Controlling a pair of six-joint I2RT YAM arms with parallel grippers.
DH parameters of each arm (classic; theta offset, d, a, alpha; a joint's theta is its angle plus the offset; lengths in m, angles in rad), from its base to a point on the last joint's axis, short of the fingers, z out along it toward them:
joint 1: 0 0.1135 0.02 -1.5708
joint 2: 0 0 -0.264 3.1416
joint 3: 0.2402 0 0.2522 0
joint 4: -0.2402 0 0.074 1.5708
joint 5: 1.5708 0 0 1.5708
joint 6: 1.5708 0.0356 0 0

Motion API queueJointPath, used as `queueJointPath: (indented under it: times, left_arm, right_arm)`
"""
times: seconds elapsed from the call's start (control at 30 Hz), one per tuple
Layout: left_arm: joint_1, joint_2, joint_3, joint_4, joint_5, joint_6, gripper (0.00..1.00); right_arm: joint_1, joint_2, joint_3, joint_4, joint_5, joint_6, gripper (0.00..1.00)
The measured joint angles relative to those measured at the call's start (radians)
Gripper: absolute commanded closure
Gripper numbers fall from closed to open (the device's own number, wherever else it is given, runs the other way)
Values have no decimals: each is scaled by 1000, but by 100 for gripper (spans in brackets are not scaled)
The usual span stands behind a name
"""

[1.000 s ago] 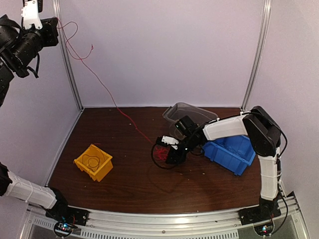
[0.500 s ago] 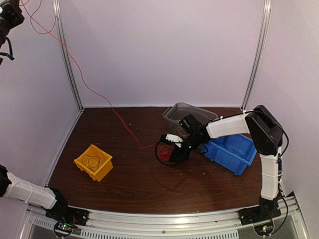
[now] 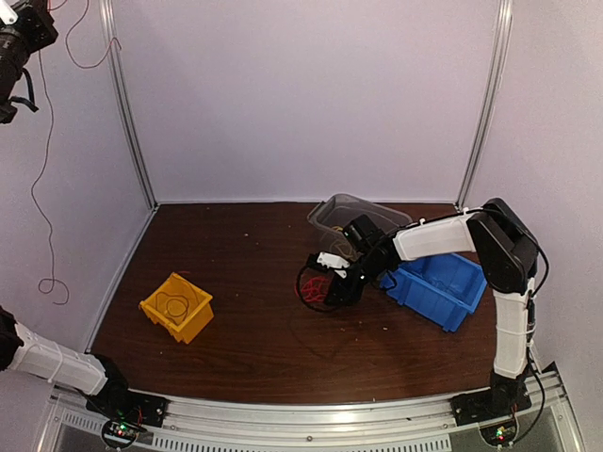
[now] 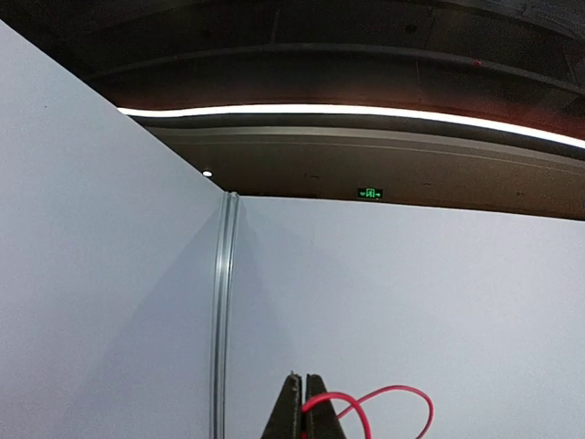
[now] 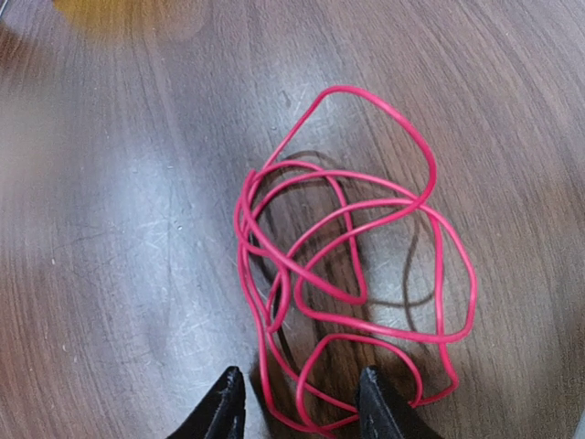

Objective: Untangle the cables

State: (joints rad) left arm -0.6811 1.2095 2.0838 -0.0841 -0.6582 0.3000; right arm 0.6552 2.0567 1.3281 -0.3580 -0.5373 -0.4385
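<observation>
Risk 1: the left hand [image 4: 303, 404], raised to the upper left corner of the overhead view, has its fingers pressed together on a red strand [image 3: 34, 179]. The strand hangs free down the left wall, outside the table [image 3: 236, 344]. Its lower end curls into a small loop at mid-left. If the pinch lets go there, I judge the strand falls off the table. It could also catch on the frame post [image 3: 127, 104] as the arm swings.

Risk 2: the right hand [image 5: 302, 407] sits low at frame centre. Its fingers are spread and hold nothing, and they straddle the near edge of the red tangle [image 5: 352, 274] lying on the table. Several loops cross between the fingers. Closing here could take two or three strands at once. A pull would then tighten the knot or drag the whole bundle.

Count:
- arms 2, hands 2
- red cable pieces 2: hanging strand and tangle. No link between them is visible.
- bins 3: yellow bin [image 3: 193, 318] lower left, blue bin [image 3: 443, 306] right of centre, clear tub [image 3: 325, 215] behind it
- a faint thin loop lies in the yellow bin; I cannot tell its colour
- blue cable: none seen
</observation>
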Motion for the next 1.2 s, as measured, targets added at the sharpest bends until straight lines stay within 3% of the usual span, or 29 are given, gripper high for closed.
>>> queueJointPath:
  times: [0.8,1.2]
  left_arm:
    - [0,-80,-233,-23,-80,24,100]
    - [0,-70,-250,-37,-113,59,100]
  right_arm:
    - [0,-3,-4,2,-1,-3,55]
    - [0,-4,-5,1,-1,-3,55]
